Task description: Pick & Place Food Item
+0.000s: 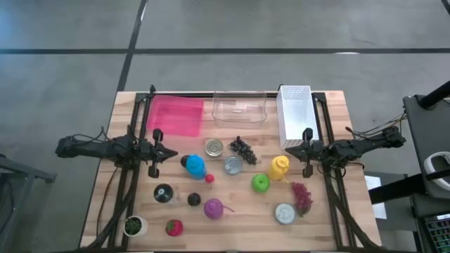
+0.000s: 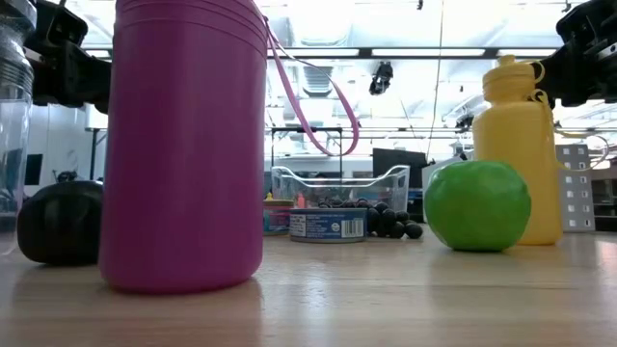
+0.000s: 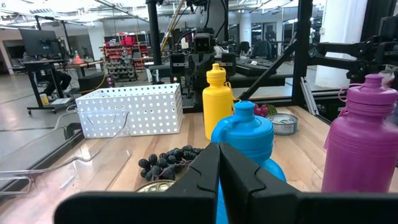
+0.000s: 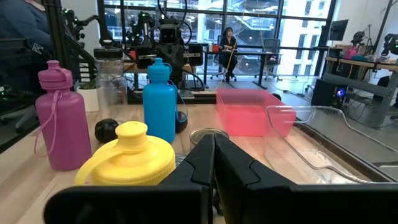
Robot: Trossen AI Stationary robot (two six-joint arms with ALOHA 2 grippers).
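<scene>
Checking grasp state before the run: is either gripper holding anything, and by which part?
Nothing is held. The left gripper and right gripper are both shut on nothing, hovering at the table's sides, clear of the items.

The pale wooden plank counter [image 1: 232, 225] stands on a smooth grey concrete floor [image 1: 63, 77] crossed by dark seams. Long ceiling strip lights [image 2: 424, 52] glow overhead. Tall glazed windows [image 4: 273, 25] line the far wall, where a seated person [image 4: 228, 46] waits among dark desks [image 4: 367, 78].
</scene>
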